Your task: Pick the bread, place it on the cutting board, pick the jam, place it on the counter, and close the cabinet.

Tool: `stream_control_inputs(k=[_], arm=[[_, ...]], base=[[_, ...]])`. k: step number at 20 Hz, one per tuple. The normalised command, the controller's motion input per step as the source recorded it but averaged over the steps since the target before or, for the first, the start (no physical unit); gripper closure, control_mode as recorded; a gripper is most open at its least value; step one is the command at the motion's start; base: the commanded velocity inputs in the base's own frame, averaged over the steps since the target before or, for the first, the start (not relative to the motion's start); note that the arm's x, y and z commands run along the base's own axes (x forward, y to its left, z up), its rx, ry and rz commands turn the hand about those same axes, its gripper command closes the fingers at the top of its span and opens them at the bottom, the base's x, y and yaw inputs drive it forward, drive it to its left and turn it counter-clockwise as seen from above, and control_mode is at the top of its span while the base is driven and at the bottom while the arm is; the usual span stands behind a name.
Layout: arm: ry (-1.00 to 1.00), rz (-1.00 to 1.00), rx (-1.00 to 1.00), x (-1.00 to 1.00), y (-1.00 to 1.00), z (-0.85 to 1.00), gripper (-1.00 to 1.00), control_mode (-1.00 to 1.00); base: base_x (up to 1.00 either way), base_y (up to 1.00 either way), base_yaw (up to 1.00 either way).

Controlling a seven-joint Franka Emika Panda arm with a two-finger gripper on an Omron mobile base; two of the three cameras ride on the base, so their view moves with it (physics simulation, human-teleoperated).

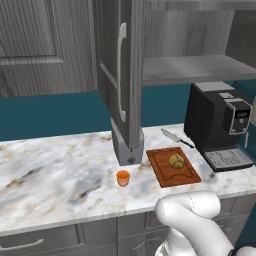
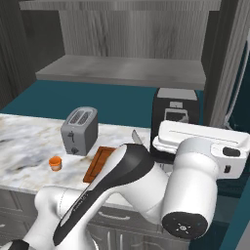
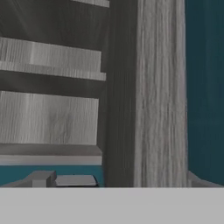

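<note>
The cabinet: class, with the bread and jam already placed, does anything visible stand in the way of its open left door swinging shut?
Nothing visible does. The cabinet shelf is bare, and the toaster, jam and bread sit lower, on the counter.

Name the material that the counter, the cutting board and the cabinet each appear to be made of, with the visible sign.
Counter: polished stone, probably marble, judging by its white-grey clouding with brownish veins.
Cutting board: wood, reddish-brown with a matt look and a groove near its edge.
Cabinet: dark grey wood or wood-look laminate, shown by the streaked grain; its bar handle looks like brushed metal.
</note>
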Motion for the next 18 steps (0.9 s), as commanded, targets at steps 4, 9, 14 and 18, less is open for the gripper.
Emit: stream_control_inputs(k=[4,9,14,18], arm=[[0.00,0.00,0.00,0.35,0.00,0.00,-1.00,-1.00],[0.01,0.04,0.00,0.14,0.01,-0.01,-1.00,-1.00],[0.04,0.11,0.00,0.00,0.15,-0.03,-1.00,-1.00],[0.04,0.11,0.00,0.00,0.23,-0.01,-1.00,-1.00]], base=[[0.00,0.00,0.00],[0.00,0.00,0.00],[0.00,0.00,0.00],[0.00,0.00,0.00]])
